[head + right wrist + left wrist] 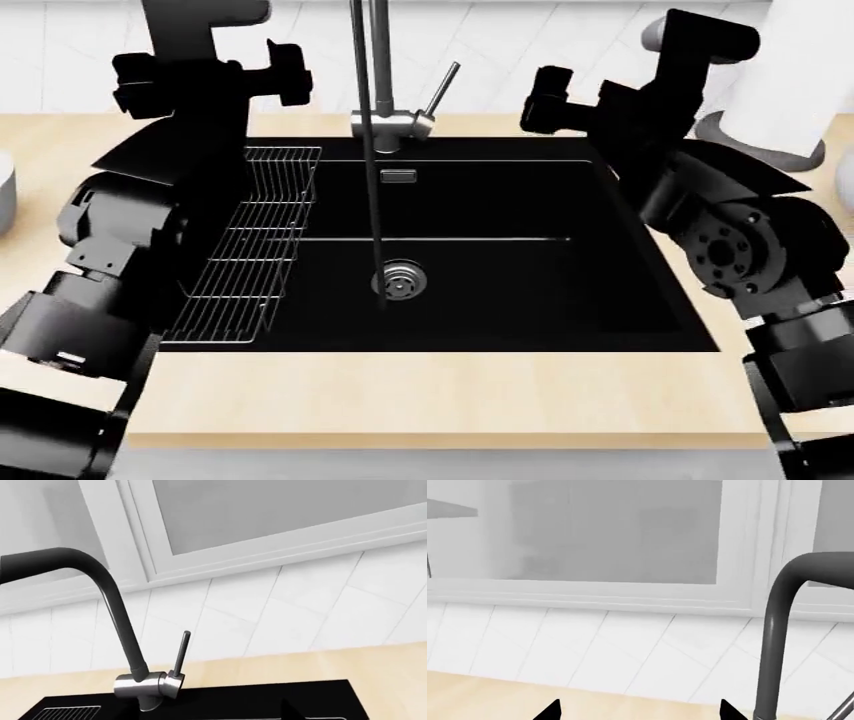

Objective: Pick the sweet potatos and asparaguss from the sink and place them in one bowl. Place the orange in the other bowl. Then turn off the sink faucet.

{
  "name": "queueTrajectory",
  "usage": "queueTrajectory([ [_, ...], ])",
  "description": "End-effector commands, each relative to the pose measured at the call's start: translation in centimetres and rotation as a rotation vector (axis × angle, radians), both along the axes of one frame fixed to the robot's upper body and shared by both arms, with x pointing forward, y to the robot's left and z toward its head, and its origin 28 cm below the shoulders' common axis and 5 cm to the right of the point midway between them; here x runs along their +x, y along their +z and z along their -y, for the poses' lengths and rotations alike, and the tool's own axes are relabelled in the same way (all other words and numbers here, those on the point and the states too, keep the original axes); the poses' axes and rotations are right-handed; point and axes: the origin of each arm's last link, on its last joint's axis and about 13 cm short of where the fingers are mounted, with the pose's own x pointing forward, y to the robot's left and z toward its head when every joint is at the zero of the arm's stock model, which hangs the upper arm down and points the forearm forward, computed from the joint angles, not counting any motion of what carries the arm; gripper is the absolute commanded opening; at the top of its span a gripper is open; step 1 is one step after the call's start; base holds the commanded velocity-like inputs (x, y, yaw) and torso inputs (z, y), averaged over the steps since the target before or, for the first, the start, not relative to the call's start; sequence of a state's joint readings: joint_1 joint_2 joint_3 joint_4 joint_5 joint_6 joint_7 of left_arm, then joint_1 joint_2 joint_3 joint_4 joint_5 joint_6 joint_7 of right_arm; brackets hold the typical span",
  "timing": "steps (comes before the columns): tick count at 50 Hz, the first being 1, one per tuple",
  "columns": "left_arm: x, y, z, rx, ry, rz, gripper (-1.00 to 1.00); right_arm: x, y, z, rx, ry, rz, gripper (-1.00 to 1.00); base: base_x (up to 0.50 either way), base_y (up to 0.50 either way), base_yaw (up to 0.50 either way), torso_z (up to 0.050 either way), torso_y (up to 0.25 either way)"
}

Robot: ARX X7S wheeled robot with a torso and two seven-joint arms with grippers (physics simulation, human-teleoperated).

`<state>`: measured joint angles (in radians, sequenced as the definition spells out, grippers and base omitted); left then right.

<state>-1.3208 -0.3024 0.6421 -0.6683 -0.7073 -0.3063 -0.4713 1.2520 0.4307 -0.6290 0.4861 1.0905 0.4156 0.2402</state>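
A: Starting at the left, your left end effector (287, 80) hung raised over the counter (441, 410) behind the rack (254, 250), aimed at the tiled wall. Its wrist camera caught two black fingertips (550, 711) standing apart with nothing between them, and the faucet (777, 630) neck just off to one side. That arm was folded, elbow low and forearm raised.

B: And the sink?

A: The sink (534, 290) held only the drain (399, 280); no sweet potato, asparagus or orange was in view anywhere, so I judged the sorting done and the faucet the step left to you. A thin dark line dropped from above to the drain; whether it was water or the spout, I couldn't tell.

B: So why was my right arm parked there?

A: Likely for the lever (442, 88), which slanted up beside the faucet base. Your right end effector (547, 100) hovered near it, not touching, arm bent high over the sink's right rim. Whether its jaws were apart or together I couldn't tell. A white roll (787, 90) stood behind that arm, and a white bowl's edge (6, 190) showed at the far left.
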Motion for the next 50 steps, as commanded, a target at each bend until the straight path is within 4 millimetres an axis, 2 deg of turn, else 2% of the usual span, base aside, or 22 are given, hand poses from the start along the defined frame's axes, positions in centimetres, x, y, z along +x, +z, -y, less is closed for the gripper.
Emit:
queueTrajectory([
  [1,1.6,-0.2,-0.6,-0.008,0.041,-0.028,1.00,2.6,0.1,-0.9,-0.020,0.011,-0.048,1.00,0.00,0.00,0.00,0.000,0.000],
  [18,2.9,-0.8,-0.8,-0.002,0.059,-0.069,1.00,4.9,-0.6,-1.6,-0.048,0.007,-0.108,1.00,0.00,0.00,0.00,0.000,0.000],
  [50,2.8,-1.7,-0.8,0.001,0.097,-0.152,1.00,4.6,-2.2,-3.7,-0.107,0.024,-0.228,1.00,0.00,0.00,0.00,0.000,0.000],
])
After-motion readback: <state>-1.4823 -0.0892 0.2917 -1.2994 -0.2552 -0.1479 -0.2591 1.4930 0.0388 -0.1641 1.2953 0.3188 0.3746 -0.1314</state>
